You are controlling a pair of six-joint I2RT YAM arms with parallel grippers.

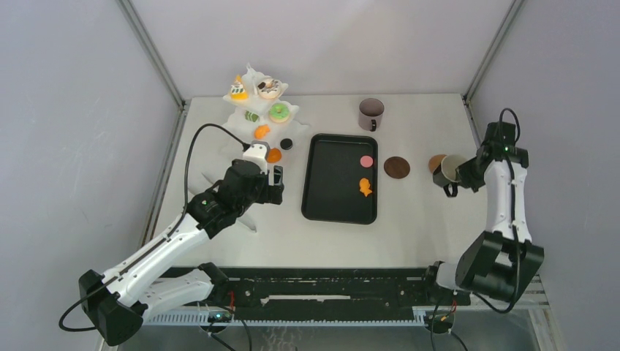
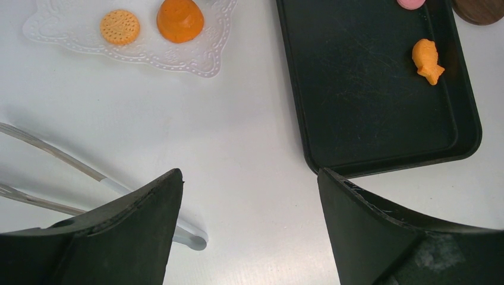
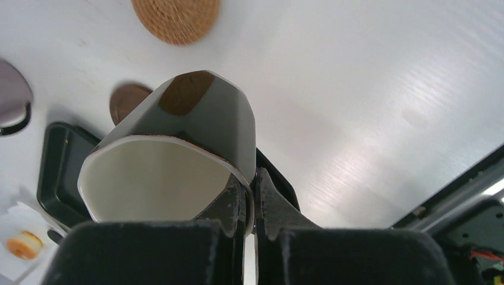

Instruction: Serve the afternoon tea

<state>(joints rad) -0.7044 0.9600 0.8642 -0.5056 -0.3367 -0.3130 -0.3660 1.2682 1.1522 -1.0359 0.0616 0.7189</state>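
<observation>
My right gripper is shut on the rim of a dark mug with a pale inside, one finger inside the wall and one outside. The top view shows that mug tilted at the table's right, held by the right gripper. A second mug stands upright at the back. On the black tray lie a pink pastry and an orange fish pastry. My left gripper hangs open and empty just left of the tray. Several pastries sit on the white stand.
A dark brown coaster lies right of the tray, and a straw coaster shows partly behind the held mug. Metal tongs lie under my left gripper. An orange cake and biscuit rest on the stand's lace plate.
</observation>
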